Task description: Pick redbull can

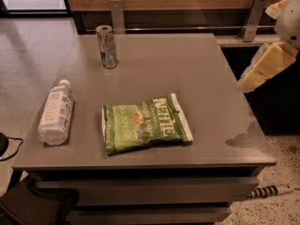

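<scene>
The redbull can (107, 46), slim, silver and blue with a shiny top, stands upright near the back edge of the grey table (187, 78), left of centre. My gripper (262, 68) shows as a cream-coloured piece at the right edge of the view, beyond the table's right side and above its level. It is far from the can, with most of the table's width between them. It holds nothing that I can see.
A clear water bottle (56, 112) with a white cap lies on its side at the table's left edge. A green Kettle chips bag (145, 123) lies flat near the front middle. A wooden wall with metal brackets (117, 14) runs behind the table.
</scene>
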